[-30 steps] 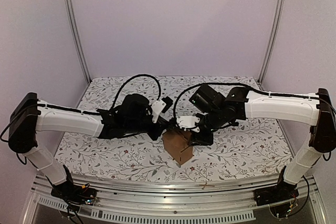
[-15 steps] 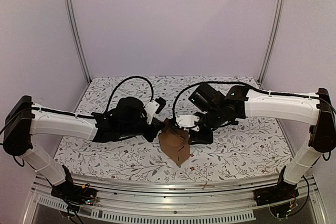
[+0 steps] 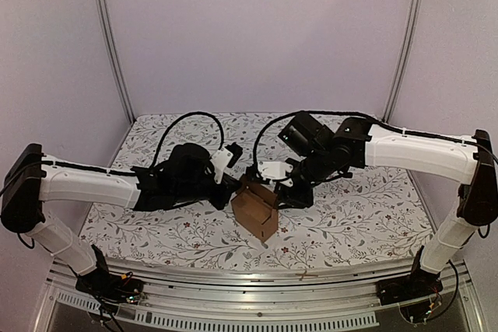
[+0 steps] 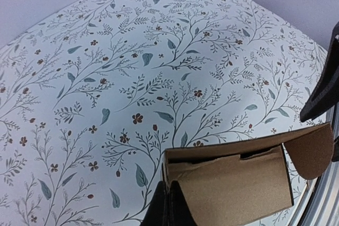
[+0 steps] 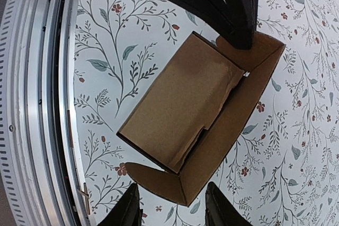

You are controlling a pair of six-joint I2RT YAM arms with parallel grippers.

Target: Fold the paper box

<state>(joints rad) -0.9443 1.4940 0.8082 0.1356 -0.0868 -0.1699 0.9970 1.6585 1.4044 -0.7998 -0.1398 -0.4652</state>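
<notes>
The paper box (image 3: 257,209) is a half-folded brown cardboard carton held above the flowered table, with its rounded flaps standing open. My left gripper (image 3: 233,190) is at its left corner. In the left wrist view the fingertips (image 4: 168,205) are pressed together on the thin wall at the corner of the box (image 4: 233,183). My right gripper (image 3: 285,189) hovers at the box's far right side. Seen from the right wrist, it (image 5: 172,210) is open, and the box (image 5: 180,109) lies just beyond its tips, with a corner flap reaching towards the gap.
A metal rail (image 3: 257,277) runs along the table's near edge and shows close to the box in the right wrist view (image 5: 37,104). The flowered cloth (image 3: 358,223) spreads on all sides. The left arm's black gripper body (image 5: 233,9) looms over the box's far end.
The box, tipped up before, has turned flatter and shifted slightly left. The left arm has moved slightly left. The right gripper has drawn up and back a little.
</notes>
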